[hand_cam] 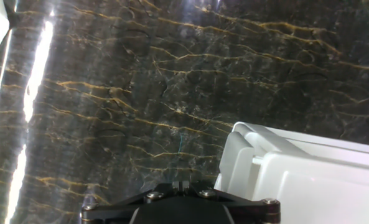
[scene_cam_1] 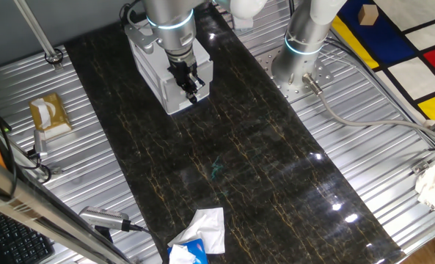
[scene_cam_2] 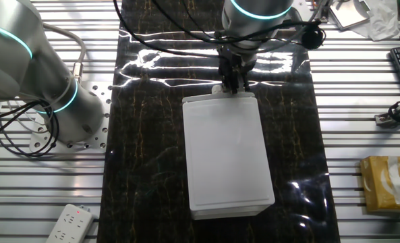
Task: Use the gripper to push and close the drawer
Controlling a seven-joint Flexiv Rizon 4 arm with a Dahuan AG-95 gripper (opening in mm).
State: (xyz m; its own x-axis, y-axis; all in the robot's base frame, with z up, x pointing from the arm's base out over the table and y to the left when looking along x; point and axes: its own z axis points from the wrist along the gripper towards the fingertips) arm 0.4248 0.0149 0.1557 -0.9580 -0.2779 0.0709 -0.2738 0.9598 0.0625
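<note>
The small white cabinet (scene_cam_1: 158, 70) stands at the far end of the dark marble mat; in the other fixed view I see its flat top (scene_cam_2: 226, 155). The drawer's front panel (scene_cam_2: 220, 98) sits nearly flush with the cabinet body, and its small round knob (scene_cam_2: 216, 88) shows beside the fingers. The black gripper (scene_cam_1: 191, 89) hangs right at the drawer front, also in the other fixed view (scene_cam_2: 233, 84). Its fingers look closed together and hold nothing. In the hand view the drawer's white corner (hand_cam: 246, 155) fills the lower right, with the gripper (hand_cam: 181, 184) at the bottom edge.
The second arm's silver base (scene_cam_1: 301, 51) stands right of the cabinet, also seen in the other fixed view (scene_cam_2: 58, 101). A crumpled white tissue (scene_cam_1: 202, 231) lies at the mat's near end. A yellow tissue box (scene_cam_1: 48, 114) and a power strip (scene_cam_2: 68, 223) lie off the mat.
</note>
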